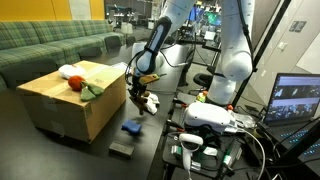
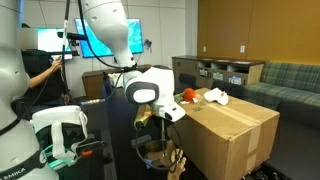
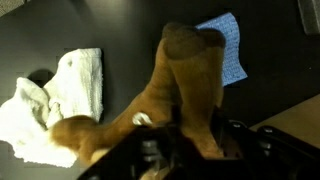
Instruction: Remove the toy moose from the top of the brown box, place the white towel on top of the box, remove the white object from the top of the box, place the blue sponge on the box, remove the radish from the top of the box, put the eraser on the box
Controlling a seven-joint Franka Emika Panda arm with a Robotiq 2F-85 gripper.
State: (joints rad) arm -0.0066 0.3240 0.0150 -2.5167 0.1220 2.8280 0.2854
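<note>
Cardboard first: brown box (image 1: 50, 112) closed, flat top, insides not visible, only things sitting on the lid: radish (image 1: 74, 83), red ball with green leaves pointing toward the gripper side, and white object (image 1: 66, 70) just beside it, same pair up there in both exterior views. Toy moose (image 3: 185, 85) off the box, right at the gripper (image 1: 139, 97), down beside the box's near corner and low over the dark surface (image 3: 120, 30). Fingers either side of the plush in the wrist view, still holding it, but too blurry to say whether clamped firmly or starting to open, so honestly can't tell that. Long axis of the moose running up the wrist picture with a slight lean, two rounded dark-brown ends near the top edge, lighter tan part at lower left; no idea which end is the head. White towel (image 3: 65, 95) crumpled on the surface just beside the moose, blue sponge (image 3: 228, 55) flat on the opposite side, sitting on a diagonal, near but apart. Eraser (image 1: 121, 148) lying flat a bit further out past the sponge, well clear of the box. Corner of the box poking into the wrist view at lower right. Almost black, plain surface under all the loose bits. Lab-meets-lounge kind of room: green sofa (image 1: 50, 45) behind the box, lit screen (image 1: 295, 100) beside the robot base, wooden shelving (image 2: 220, 72) along the wall.
</note>
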